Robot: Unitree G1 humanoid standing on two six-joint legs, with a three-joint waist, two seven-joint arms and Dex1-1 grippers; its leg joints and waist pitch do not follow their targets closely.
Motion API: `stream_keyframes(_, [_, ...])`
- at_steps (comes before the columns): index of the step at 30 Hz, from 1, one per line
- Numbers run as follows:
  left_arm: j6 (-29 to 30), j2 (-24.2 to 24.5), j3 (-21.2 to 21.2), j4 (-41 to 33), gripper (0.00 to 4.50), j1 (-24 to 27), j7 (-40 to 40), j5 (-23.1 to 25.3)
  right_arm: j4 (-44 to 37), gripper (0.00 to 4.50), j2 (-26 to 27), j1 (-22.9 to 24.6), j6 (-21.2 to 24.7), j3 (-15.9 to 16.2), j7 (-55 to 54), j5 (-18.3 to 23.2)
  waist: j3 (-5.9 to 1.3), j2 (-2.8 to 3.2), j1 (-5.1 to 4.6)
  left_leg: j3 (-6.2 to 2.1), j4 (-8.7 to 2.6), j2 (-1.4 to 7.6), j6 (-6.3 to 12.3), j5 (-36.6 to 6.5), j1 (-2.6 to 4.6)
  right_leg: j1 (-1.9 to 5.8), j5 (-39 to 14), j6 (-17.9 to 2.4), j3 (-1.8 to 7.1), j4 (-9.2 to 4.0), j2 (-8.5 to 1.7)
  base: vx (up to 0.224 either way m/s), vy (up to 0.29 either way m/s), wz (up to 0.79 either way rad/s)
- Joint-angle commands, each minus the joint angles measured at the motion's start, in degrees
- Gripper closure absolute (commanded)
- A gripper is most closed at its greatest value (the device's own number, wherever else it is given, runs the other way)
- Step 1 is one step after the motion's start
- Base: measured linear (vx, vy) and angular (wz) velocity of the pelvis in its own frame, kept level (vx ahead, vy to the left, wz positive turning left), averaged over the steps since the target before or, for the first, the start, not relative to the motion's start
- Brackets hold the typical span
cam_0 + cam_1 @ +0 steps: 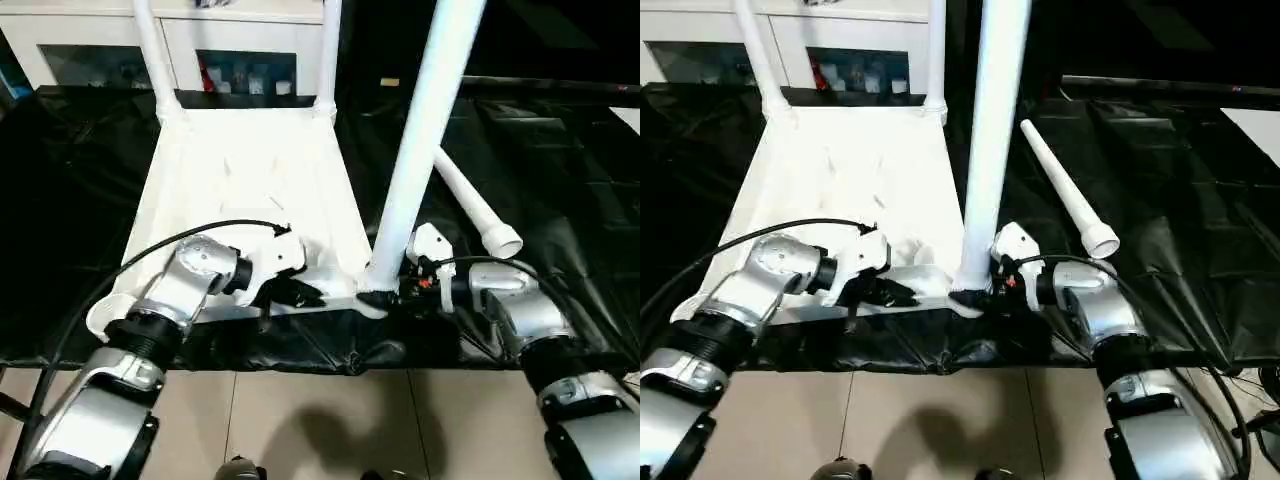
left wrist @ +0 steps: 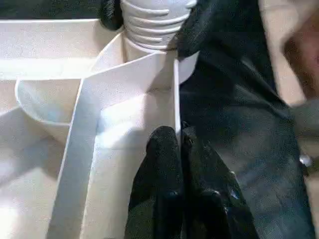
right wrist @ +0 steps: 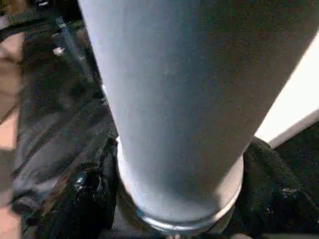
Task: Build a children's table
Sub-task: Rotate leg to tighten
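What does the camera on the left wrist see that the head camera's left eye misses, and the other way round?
Left wrist view: the threaded end of the near leg in its corner socket, and the left gripper pinching a thin rib of the tabletop.

Left eye view: two far legs standing, a loose leg lying on the black sheet, the cabinet, and the right gripper at the near leg's base.

Both: tabletop, near leg, left gripper.

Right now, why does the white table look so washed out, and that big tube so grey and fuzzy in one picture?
Left eye view: overhead light blows out the tabletop, hiding its ribs against the black sheet. Right wrist view: the upright leg sits too close to the lens, shaded grey and soft. Left wrist view: the rib is sharp, the near fingers blurred.
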Motion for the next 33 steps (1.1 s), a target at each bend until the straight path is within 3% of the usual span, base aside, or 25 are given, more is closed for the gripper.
stream_keyframes(1, [2.7, -3.8, -0.1, 1.0, 4.5, -2.1, 4.1, -0.4, 1.4, 1.75, 3.2, -0.4, 0.6, -2.4, -11.4, 0.2, -4.45, 0.3, -0.42, -0.51, -3.89, 1.48, 0.01, -19.9, 1.29, 2.41, -22.8, -11.4, 2.75, -4.09, -3.46, 0.0, 0.0, 0.0])
stream_keyframes(2, [3.7, -5.4, 0.4, 2.7, 4.5, -3.2, 7.9, 0.2, 2.6, 1.75, 5.3, -0.5, 1.3, -4.6, -18.5, 0.6, -4.42, 0.26, -0.7, -0.68, -3.89, 1.33, -0.44, -20.5, 1.36, 2.36, -25.5, -10.4, 2.57, -4.48, -3.53, 0.0, 0.0, 0.0])
stream_keyframes(4, [4.3, -6.2, 0.5, 3.3, 4.5, -3.6, 9.3, 0.4, 2.7, 1.75, 6.4, -0.3, 1.1, -5.2, -21.3, 0.7, -4.43, -0.16, -1.21, -0.83, -3.89, 1.16, -0.21, -20.9, 1.03, 2.68, -28.6, -8.5, 2.29, -5.0, -3.67, 0.0, 0.0, 0.0])
stream_keyframes(5, [4.6, -6.6, 0.5, 3.5, 4.5, -3.8, 9.9, 0.5, 2.8, 1.75, 6.9, -0.2, 1.0, -5.5, -22.5, 0.7, -4.42, 0.04, -1.32, -0.89, -3.85, 1.14, 0.11, -20.6, 1.11, 2.5, -29.2, -8.0, 2.2, -5.18, -3.63, 0.0, 0.0, 0.0])
stream_keyframes(11, [6.7, -12.7, 0.1, 5.1, 4.5, -5.1, 17.5, 1.9, 5.3, 1.76, 17.0, -2.0, -0.5, -7.2, -39.7, -0.3, -4.35, 0.23, -2.4, -0.9, -3.8, 1.04, 0.42, -21.8, 1.23, 2.05, -29.6, -7.8, 2.08, -5.51, -3.44, 0.0, 0.0, 0.0])
stream_keyframes(14, [6.7, -13.4, -0.4, 5.2, 4.5, -5.1, 18.6, 2.5, 5.3, 1.76, 19.0, -2.7, -2.0, -7.1, -40.5, -0.5, -4.3, 0.28, -2.7, -0.92, -3.82, 0.99, 0.6, -22.7, 1.24, 2.01, -29.9, -7.6, 1.99, -5.71, -3.39, 0.0, 0.0, 0.0])
stream_keyframes(17, [6.7, -13.5, -0.5, 4.8, 4.5, -4.8, 18.1, 2.3, 5.1, 1.06, 19.4, -3.1, -2.2, -7.7, -39.2, 0.6, -4.28, 0.29, -2.77, -0.91, -3.87, 0.99, 1.1, -23.2, 1.21, 2.03, -29.4, -7.5, 2.04, -5.71, -3.34, 0.0, 0.0, 0.0])
stream_keyframes(21, [5.5, -11.8, -0.6, 3.5, 4.5, -3.9, 15.6, 1.7, 3.1, 0.83, 17.0, -2.9, -2.5, -5.9, -35.3, -0.6, -4.4, 0.22, -2.77, -0.86, -3.91, 1.06, 1.39, -22.2, 1.01, 2.18, -27.6, -8.3, 2.27, -5.41, -3.4, 0.0, 0.0, 0.0])
stream_keyframes(22, [5.0, -11.2, -0.6, 3.1, 4.5, -3.6, 14.9, 1.5, 2.3, 0.7, 16.1, -2.6, -2.5, -5.6, -33.5, -0.5, -4.46, -0.06, -2.77, -0.81, -3.89, 1.08, 1.53, -21.8, 0.92, 2.28, -26.9, -8.5, 2.31, -5.31, -3.4, 0.0, 0.0, 0.0])
stream_keyframes(24, [3.5, -9.7, -0.3, 1.6, 4.5, -2.7, 12.5, 1.1, -0.3, 0.7, 13.0, -1.4, -1.9, -4.3, -27.6, -0.4, -4.61, -0.07, -2.62, -0.7, -3.89, 1.21, 2.31, -19.5, 0.51, 2.67, -23.0, -9.8, 2.55, -4.7, -3.4, 0.0, 0.0, 0.0])
stream_keyframes(25, [2.9, -9.3, -0.2, 1.1, 4.5, -2.4, 11.5, 0.8, -1.4, 0.7, 11.9, -0.9, -1.5, -3.7, -25.3, -0.4, -4.68, 0.01, -2.35, -0.59, -3.82, 1.24, 2.79, -18.4, 0.52, 2.79, -21.0, -10.4, 2.63, -4.46, -3.37, 0.0, 0.0, 0.0])
stream_keyframes(26, [2.7, -8.8, 0.0, 0.3, 4.5, -1.9, 10.0, 0.1, -2.3, 0.7, 10.3, -0.4, -1.5, -2.9, -22.8, -0.5, -4.77, -0.44, -2.42, -0.45, -3.77, 1.32, 3.12, -17.8, 0.56, 2.71, -19.7, -10.7, 2.75, -4.32, -3.29, 0.0, 0.0, 0.0])
stream_keyframes(29, [1.8, -7.4, -0.2, -1.5, 4.5, -1.0, 6.8, -0.8, -4.2, 0.7, 6.8, 0.7, -1.6, -1.1, -17.2, -1.0, -5.02, -0.37, -1.73, -0.17, -3.45, 1.5, 4.74, -13.6, 0.6, 2.88, -13.1, -13.3, 3.02, -3.26, -3.36, 0.0, 0.0, 0.0])
stream_keyframes(33, [0.9, -5.2, -1.2, -2.8, 4.5, -0.1, 2.8, -0.9, -5.6, 0.7, 2.7, 1.8, -1.1, 0.3, -8.0, -0.4, -4.9, -0.31, -0.99, -0.05, -3.44, 1.6, 5.38, -12.3, 0.45, 3.09, -12.7, -13.4, 2.94, -3.08, -3.23, 0.0, 0.0, 0.0])
